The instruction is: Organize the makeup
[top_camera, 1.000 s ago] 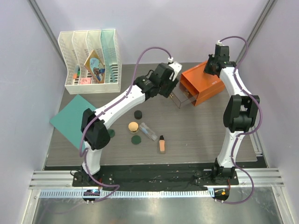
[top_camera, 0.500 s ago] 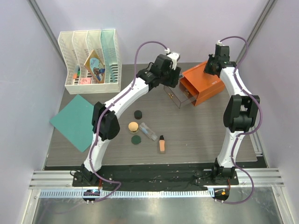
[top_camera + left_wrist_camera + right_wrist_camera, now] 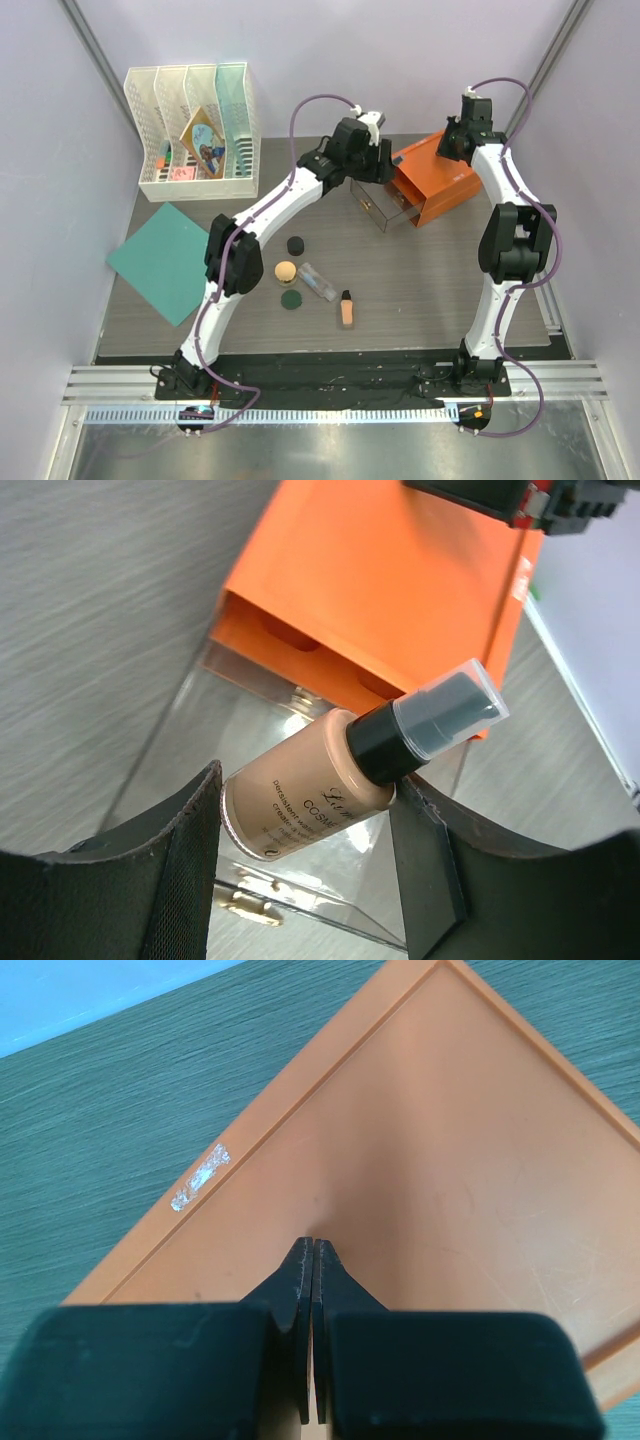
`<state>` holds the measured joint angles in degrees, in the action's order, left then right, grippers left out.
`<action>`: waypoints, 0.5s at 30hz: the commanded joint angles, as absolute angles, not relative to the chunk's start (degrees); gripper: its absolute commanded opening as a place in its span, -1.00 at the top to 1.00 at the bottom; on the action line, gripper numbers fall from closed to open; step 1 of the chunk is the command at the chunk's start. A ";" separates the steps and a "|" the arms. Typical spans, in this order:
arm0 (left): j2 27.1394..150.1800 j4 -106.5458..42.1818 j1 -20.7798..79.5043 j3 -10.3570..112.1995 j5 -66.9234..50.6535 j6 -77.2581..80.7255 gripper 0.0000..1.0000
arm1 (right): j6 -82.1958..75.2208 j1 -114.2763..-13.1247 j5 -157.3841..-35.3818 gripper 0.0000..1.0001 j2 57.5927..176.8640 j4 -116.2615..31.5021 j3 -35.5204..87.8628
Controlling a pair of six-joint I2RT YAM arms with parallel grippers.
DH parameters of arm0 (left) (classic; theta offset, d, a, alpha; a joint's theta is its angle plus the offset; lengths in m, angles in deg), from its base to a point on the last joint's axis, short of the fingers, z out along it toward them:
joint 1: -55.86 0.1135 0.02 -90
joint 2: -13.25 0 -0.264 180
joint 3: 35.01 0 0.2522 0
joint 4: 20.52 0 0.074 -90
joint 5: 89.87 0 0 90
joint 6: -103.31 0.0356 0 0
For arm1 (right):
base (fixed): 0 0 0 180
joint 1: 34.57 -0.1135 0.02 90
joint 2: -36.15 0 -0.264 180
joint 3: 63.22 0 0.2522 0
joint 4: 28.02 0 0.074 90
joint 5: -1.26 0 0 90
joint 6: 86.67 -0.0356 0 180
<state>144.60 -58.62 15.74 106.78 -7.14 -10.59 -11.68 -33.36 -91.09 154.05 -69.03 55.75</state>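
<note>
Loose on the table [image 3: 450, 290], one each: black jar [image 3: 295, 244], tan compact [image 3: 286, 270], clear tube [image 3: 318, 282], orange stick [image 3: 346, 309], dark-green disc [image 3: 291, 299]. Left gripper [image 3: 305, 825] pinches one peach bottle [image 3: 300, 795] above clear drawer [image 3: 200, 710]. Right gripper [image 3: 313, 1252] pressed together, tips on orange box [image 3: 450, 1160].

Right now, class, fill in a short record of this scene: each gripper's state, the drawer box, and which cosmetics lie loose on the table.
left gripper: shut on peach bottle, held over the clear drawer
right gripper: shut, tips at the top of the orange drawer box
clear drawer: pulled out
loose on table: black jar, tan compact, green disc, clear tube, orange stick
</note>
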 commanded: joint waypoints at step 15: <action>145.97 -55.20 15.34 105.75 -19.03 -9.01 -0.27 | -11.97 -35.19 -96.12 0.98 162.36 -85.29 50.29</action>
